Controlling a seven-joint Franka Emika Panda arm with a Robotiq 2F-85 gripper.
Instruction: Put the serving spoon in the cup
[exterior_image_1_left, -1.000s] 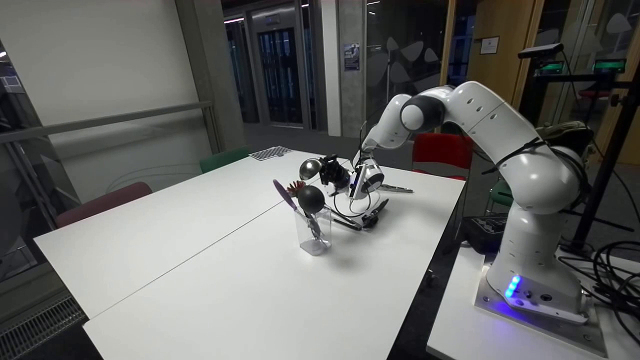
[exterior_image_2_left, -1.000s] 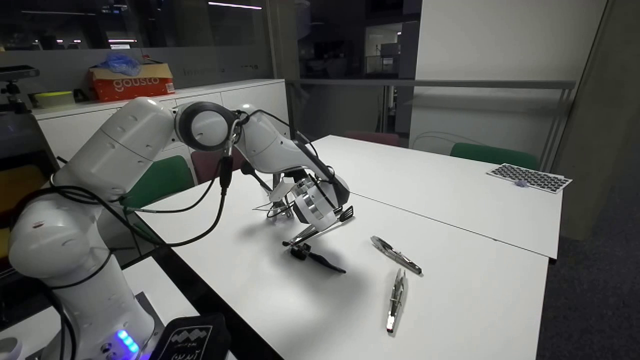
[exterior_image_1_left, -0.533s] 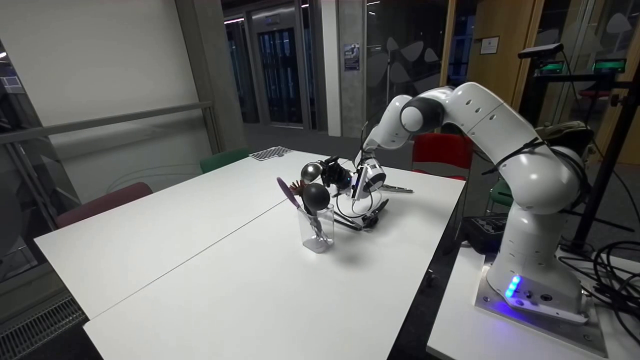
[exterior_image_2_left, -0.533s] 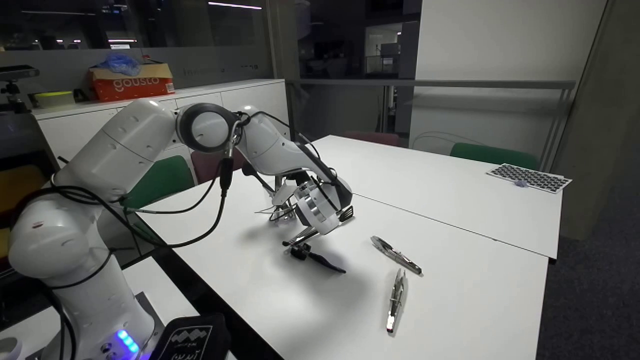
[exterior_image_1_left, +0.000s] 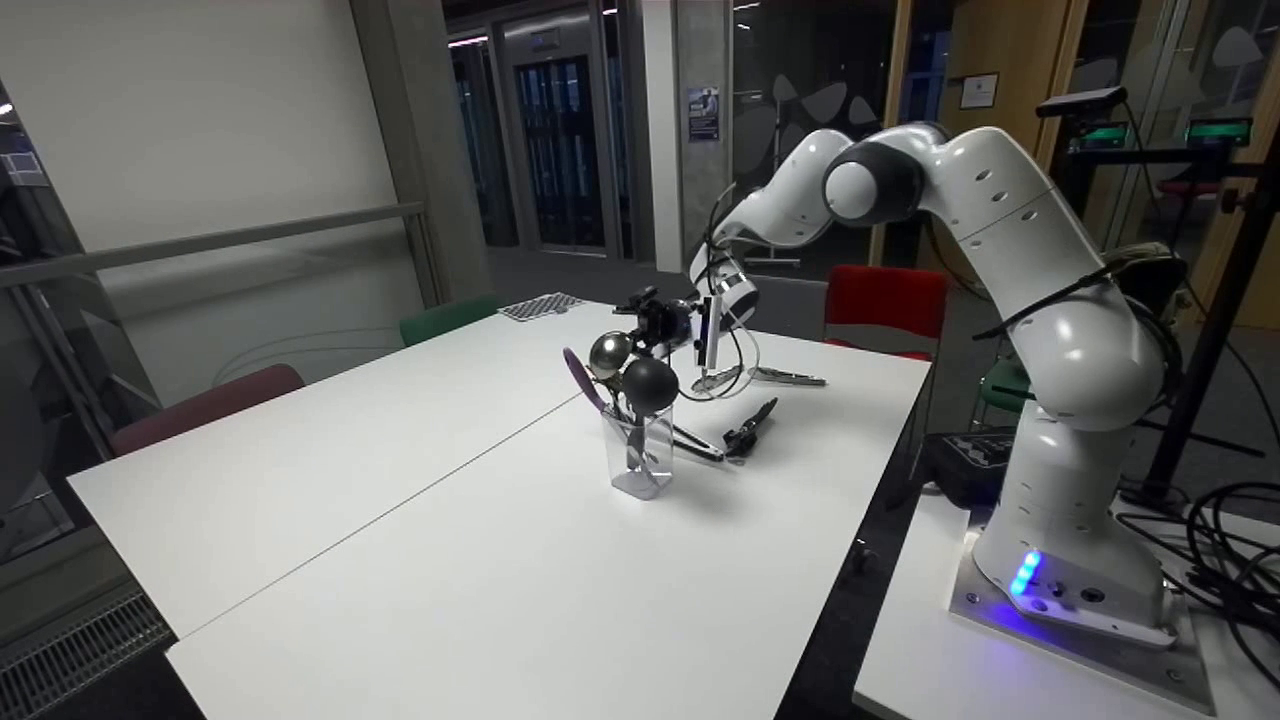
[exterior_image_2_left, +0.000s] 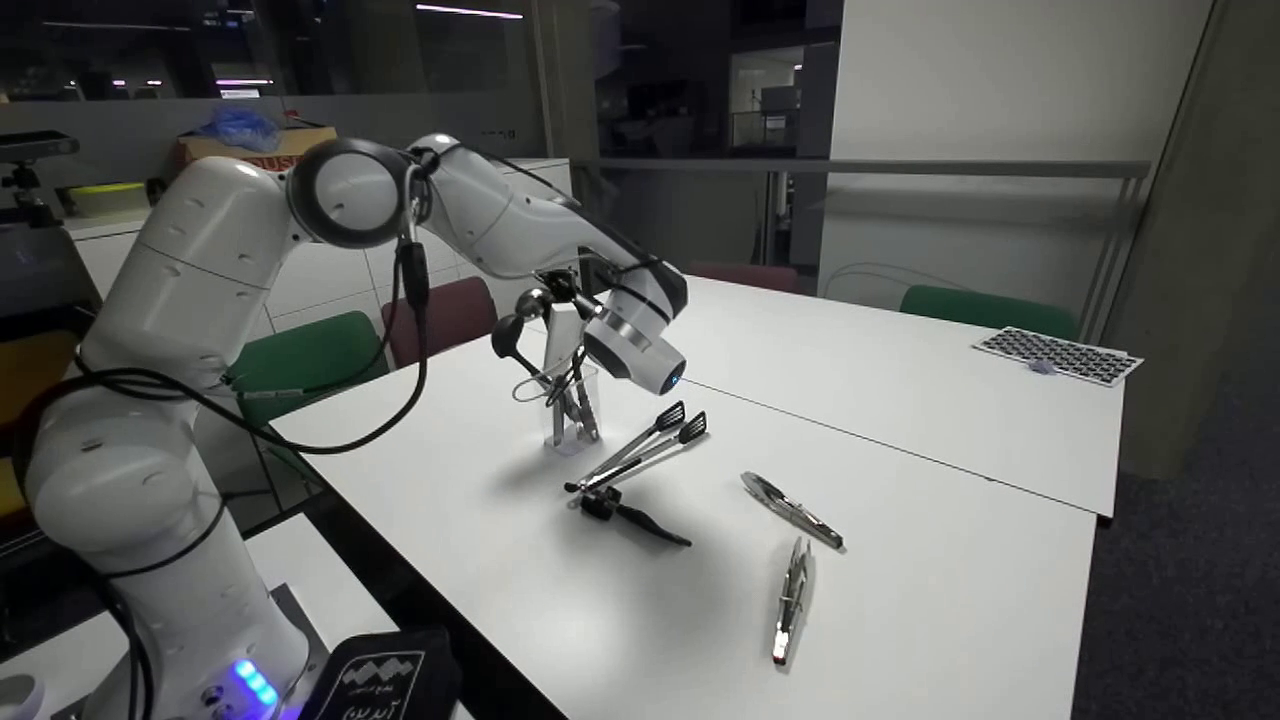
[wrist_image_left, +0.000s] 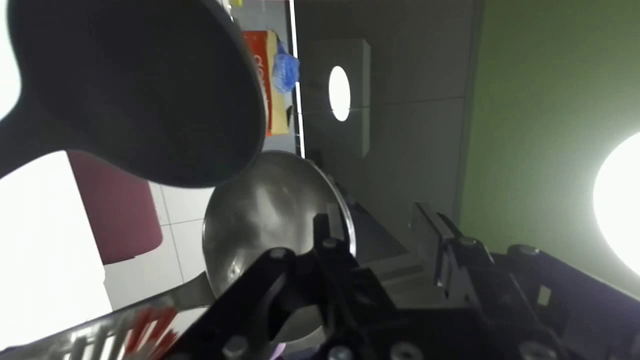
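Note:
The serving spoon's shiny round bowl (exterior_image_1_left: 610, 352) stands above the cup (exterior_image_1_left: 640, 465) among other utensils. Its stem runs down toward the see-through cup, and the lower handle is hard to pick out behind them. In an exterior view the spoon's bowl (exterior_image_2_left: 533, 303) shows beside the wrist, while the arm covers part of the cup (exterior_image_2_left: 572, 435). My gripper (wrist_image_left: 378, 225) is open with nothing in its gap. In the wrist view its left finger overlaps the rim of the spoon's bowl (wrist_image_left: 265, 205); whether they touch I cannot tell.
A dark round-headed utensil (exterior_image_1_left: 650, 385) and a purple one (exterior_image_1_left: 582, 375) also stand in the cup. Flat-headed tongs (exterior_image_2_left: 640, 450) and a black utensil (exterior_image_2_left: 640, 520) lie close to it. Two silver tongs (exterior_image_2_left: 793, 510) lie farther off. A patterned board (exterior_image_2_left: 1060, 357) rests at the table's end.
My gripper has opened and let go of the serving spoon, and the arm has risen. The spoon's bowl now stands closer over the cup. The cup has shifted slightly across the table.

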